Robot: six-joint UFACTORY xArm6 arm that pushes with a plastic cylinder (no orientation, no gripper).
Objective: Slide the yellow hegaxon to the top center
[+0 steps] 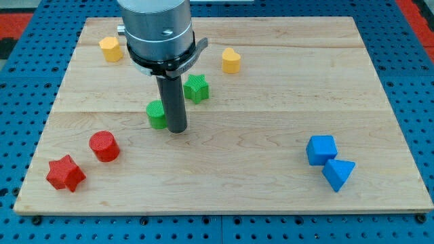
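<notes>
The yellow hexagon (110, 49) sits near the board's top left corner. My tip (177, 129) rests on the board left of centre, well below and to the right of the hexagon. A green round block (156, 114) touches the rod's left side. A green star (196, 88) lies just above and right of the rod. A yellow heart-shaped block (231, 60) sits near the top centre.
A red cylinder (104, 146) and a red star (66, 173) lie at the bottom left. A blue cube (321, 150) and a blue triangle (338, 173) lie at the bottom right. The wooden board (271, 135) lies on a blue pegboard.
</notes>
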